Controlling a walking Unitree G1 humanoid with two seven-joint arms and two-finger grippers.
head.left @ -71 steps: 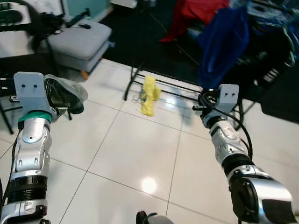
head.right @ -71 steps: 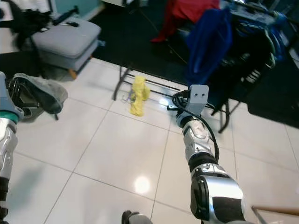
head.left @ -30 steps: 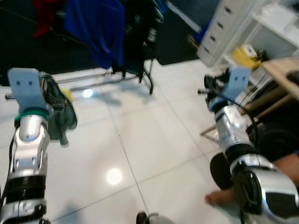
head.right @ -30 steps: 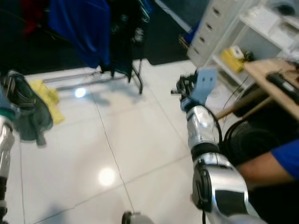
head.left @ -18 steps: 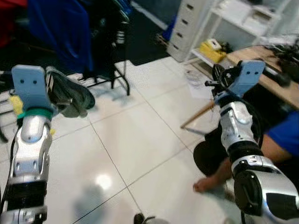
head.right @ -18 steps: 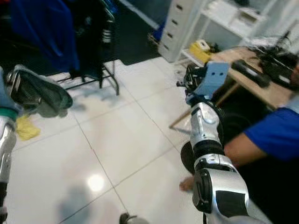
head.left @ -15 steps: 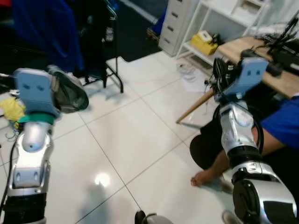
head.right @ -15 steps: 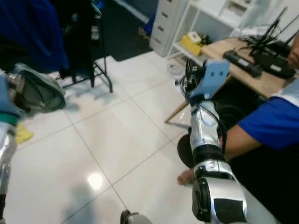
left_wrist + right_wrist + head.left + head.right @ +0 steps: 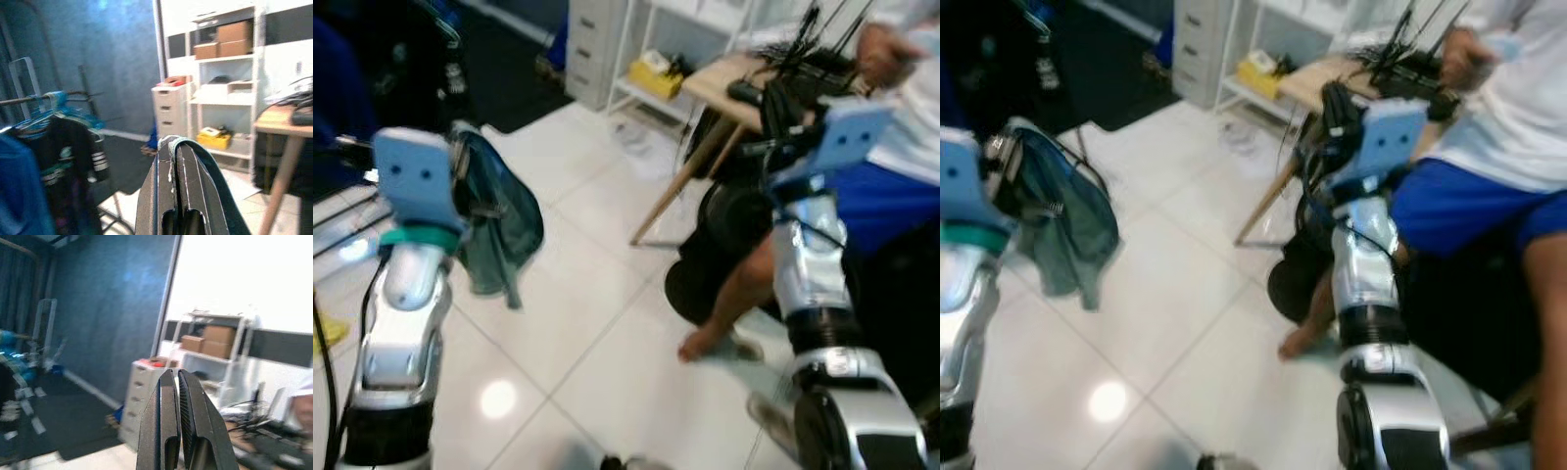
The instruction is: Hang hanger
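Currently the left gripper [image 9: 177,161] is raised at chest height on the robot's left, its two black fingers [image 9: 165,181] pressed together on the cloth of a dark green garment [image 9: 499,220] draped over and around the fingertips. Seen from the head, the garment hangs from the gripper's front and falls below it, clear of the white tiled floor [image 9: 578,343]; no hanger is visible in the cloth, only the cloth's edge between the fingers in the left wrist view. The right gripper [image 9: 174,396] is raised on the robot's right, fingers closed against each other with nothing between them. A clothes rail [image 9: 44,98] carrying dark hung clothes [image 9: 63,147] stands to the far left of the robot, well apart from the held garment. Ahead are a white drawer unit [image 9: 172,110] and white shelving [image 9: 225,93] with cardboard boxes [image 9: 222,41]. A wooden table [image 9: 724,93] with black cables and devices stands to the right front; a seated person in blue shorts [image 9: 1469,201] is just beside the right arm, a bare foot [image 9: 703,343] on the floor. Head views are motion-blurred.
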